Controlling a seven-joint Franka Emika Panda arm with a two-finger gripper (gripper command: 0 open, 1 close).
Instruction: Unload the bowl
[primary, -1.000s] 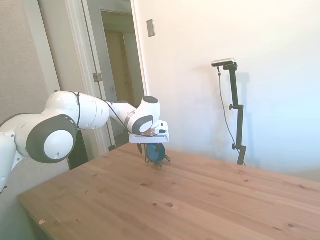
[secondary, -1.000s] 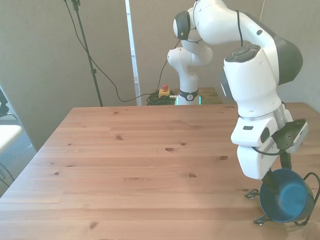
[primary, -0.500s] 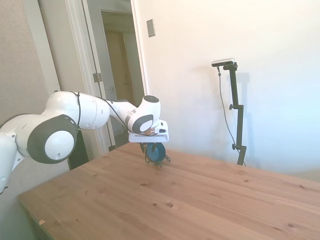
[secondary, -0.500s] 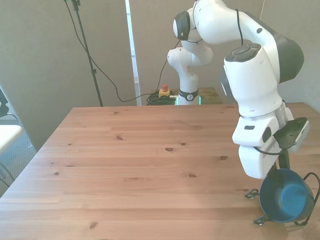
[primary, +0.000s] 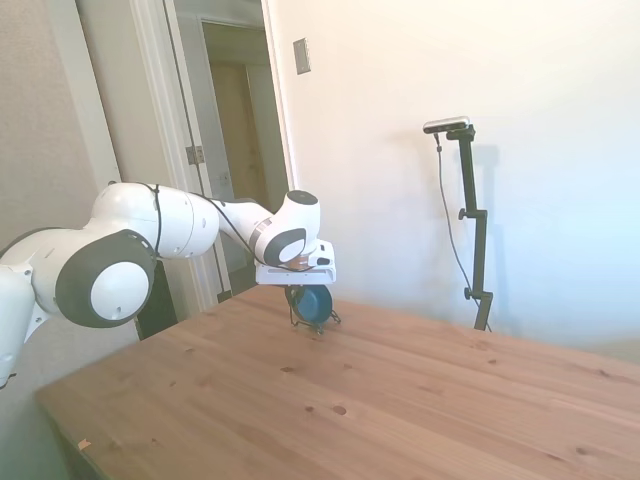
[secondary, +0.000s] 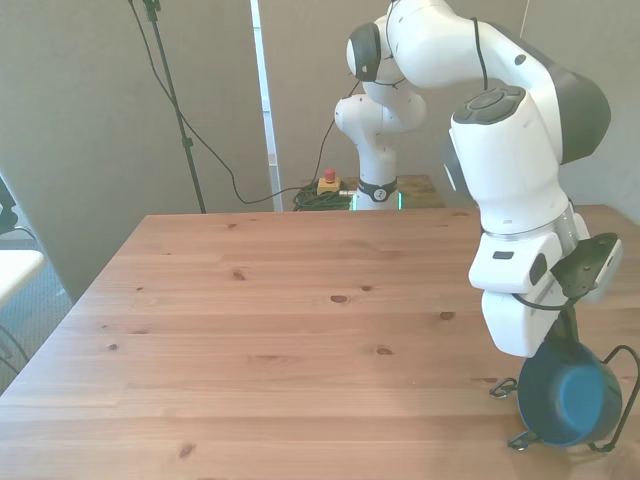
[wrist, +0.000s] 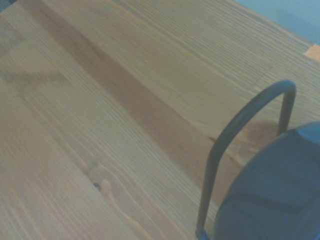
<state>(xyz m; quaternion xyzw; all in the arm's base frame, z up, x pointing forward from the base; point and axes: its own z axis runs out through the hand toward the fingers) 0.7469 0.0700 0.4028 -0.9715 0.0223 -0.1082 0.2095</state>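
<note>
small round dark blue bowl (secondary: 568, 394) with a paler blue inside | stands on edge, its opening facing the front camera | near the table corner at the front view's lower right | seen in the side view (primary: 313, 304) | blurred dark curved side close in the wrist view (wrist: 277, 192)

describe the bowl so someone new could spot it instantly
Find the wooden table, then its near corner on the front view's right, under the gripper. The bowl stands on edge there in a thin black wire rack. It is round, dark blue, the only coloured thing on the table.
</note>
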